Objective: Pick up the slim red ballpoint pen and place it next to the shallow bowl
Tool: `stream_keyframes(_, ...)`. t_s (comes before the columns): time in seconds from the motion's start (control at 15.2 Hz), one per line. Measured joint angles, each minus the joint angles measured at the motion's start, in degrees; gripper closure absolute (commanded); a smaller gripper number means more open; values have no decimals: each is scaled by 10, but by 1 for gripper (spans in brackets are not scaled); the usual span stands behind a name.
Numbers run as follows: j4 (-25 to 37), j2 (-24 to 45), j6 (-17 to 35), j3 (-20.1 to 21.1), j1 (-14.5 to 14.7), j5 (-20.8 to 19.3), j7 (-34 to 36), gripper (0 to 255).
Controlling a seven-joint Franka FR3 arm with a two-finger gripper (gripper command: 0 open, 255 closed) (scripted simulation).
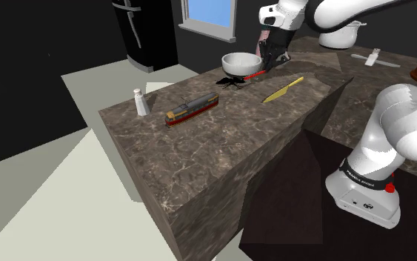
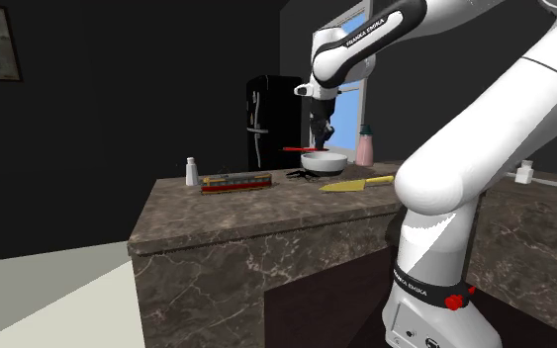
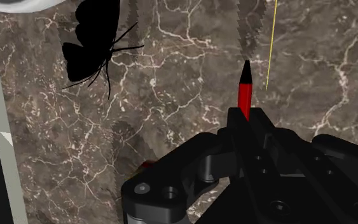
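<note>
My black gripper [image 1: 264,65] is shut on the slim red pen [image 1: 252,75], which sticks out sideways from the fingers. It hangs above the dark marble counter [image 1: 221,141], just beside the shallow white bowl [image 1: 236,63]. In the second exterior view the gripper [image 2: 321,136] holds the pen [image 2: 299,148] level, a little above the bowl [image 2: 324,161]. In the wrist view the pen [image 3: 244,95], red with a black tip, is clasped between the fingers of the gripper [image 3: 242,122]. The bowl's rim [image 3: 18,3] lies beyond a black insect figure [image 3: 95,48].
On the counter are a black insect figure [image 1: 229,81], a yellow knife [image 1: 283,89], a toy train [image 1: 192,110] and a white shaker [image 1: 141,101]. A pink bottle [image 2: 364,148] stands behind the bowl. A black fridge [image 1: 144,33] stands at the back.
</note>
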Motion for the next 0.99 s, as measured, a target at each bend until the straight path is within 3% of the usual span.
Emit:
stream_keyframes(0.53,63,68,39,-114,-19,-10,-122,255)
stream_keyframes(0.99,152,155,65,-220,-4,30,-242,255)
